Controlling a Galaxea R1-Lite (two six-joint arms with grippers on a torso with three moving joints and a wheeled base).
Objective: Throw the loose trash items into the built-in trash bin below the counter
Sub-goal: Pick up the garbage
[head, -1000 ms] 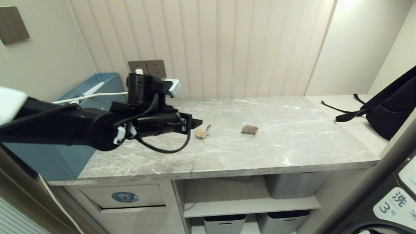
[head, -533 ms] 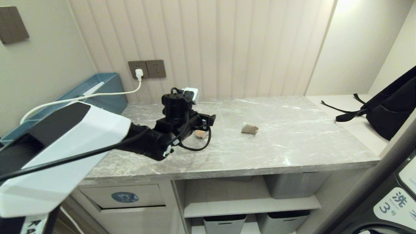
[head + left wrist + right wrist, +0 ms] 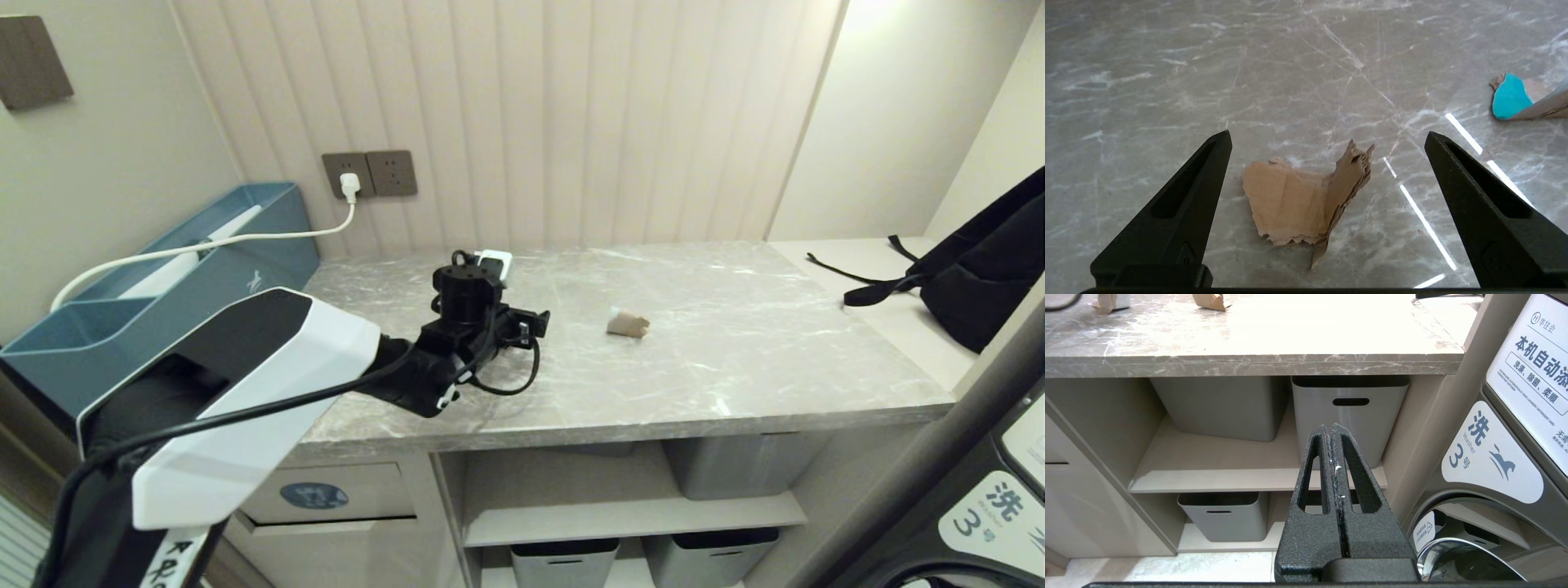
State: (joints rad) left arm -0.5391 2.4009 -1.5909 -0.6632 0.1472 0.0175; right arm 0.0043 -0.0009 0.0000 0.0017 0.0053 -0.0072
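My left gripper point(image 3: 522, 325) hangs over the marble counter point(image 3: 735, 359), nearly level and open. In the left wrist view its fingers point(image 3: 1180, 212) straddle a torn beige-brown paper scrap point(image 3: 1298, 204) lying flat on the counter, touching neither finger. From the head this scrap is hidden behind the gripper. A crumpled turquoise-and-tan wrapper point(image 3: 1511, 98) point(image 3: 627, 324) lies further right. The built-in trash bin point(image 3: 313, 495), a beige flap with a blue oval sticker, sits below the counter's left end. My right gripper point(image 3: 1331, 426) is shut and empty, parked low before the shelves.
A teal-blue box point(image 3: 163, 286) stands at the counter's left end with a white cable running to a wall socket point(image 3: 349, 175). A black backpack point(image 3: 980, 269) lies at far right. Grey tubs point(image 3: 1349, 412) fill the shelves; a washer point(image 3: 1494, 465) stands on the right.
My left arm has swung right and out over the counter, then come down above the beige-brown scrap, which it now hides from the head. Its jaws have spread wider. The right arm stayed still.
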